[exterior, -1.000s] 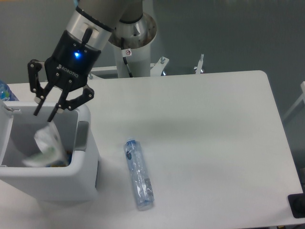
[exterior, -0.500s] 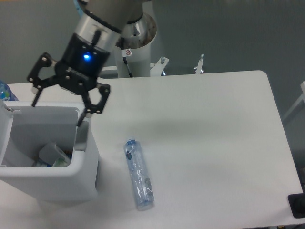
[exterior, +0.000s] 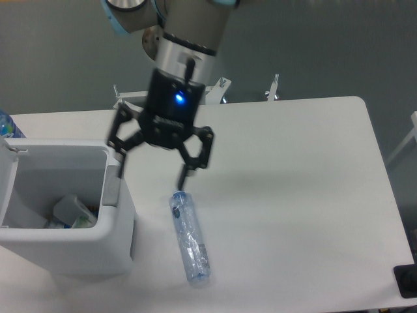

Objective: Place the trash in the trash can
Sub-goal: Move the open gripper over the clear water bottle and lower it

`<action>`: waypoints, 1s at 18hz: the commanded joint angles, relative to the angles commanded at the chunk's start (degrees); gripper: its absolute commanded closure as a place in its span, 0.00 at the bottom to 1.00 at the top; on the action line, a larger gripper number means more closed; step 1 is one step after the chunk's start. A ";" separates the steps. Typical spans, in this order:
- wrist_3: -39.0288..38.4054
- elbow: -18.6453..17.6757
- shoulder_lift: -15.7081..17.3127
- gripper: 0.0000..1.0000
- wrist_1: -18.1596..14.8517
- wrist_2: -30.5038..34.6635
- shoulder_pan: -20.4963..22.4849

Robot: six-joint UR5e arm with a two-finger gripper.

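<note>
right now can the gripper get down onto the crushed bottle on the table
Probably yes. The gripper hangs open well above the near end of the crushed bottle, which lies alone on the bare table. The trash can stands beside it but apart.

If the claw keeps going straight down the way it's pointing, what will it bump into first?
Probably the crushed bottle lying on the table. The open claw points downward, and one fingertip sits well above the bottle's near end. Depth is hard to judge, so it might touch the bare table beside it instead.
</note>
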 joint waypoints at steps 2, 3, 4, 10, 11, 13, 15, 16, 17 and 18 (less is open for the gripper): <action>0.26 0.00 -1.49 0.00 0.09 1.66 0.00; 0.79 0.00 -2.46 0.00 0.09 3.50 0.00; 1.49 0.00 -3.43 0.00 0.09 5.52 0.00; 4.04 0.70 -10.81 0.00 0.09 10.81 -1.05; 4.13 0.62 -11.60 0.00 0.18 10.81 -1.05; 4.22 0.36 -13.27 0.00 0.26 10.73 -1.23; 5.35 0.44 -15.12 0.00 0.26 10.73 -1.58; 6.06 0.53 -15.91 0.00 0.09 10.73 -1.84; 6.06 0.44 -16.35 0.00 0.26 10.64 -2.02; 5.98 0.44 -17.05 0.00 0.26 10.64 -2.28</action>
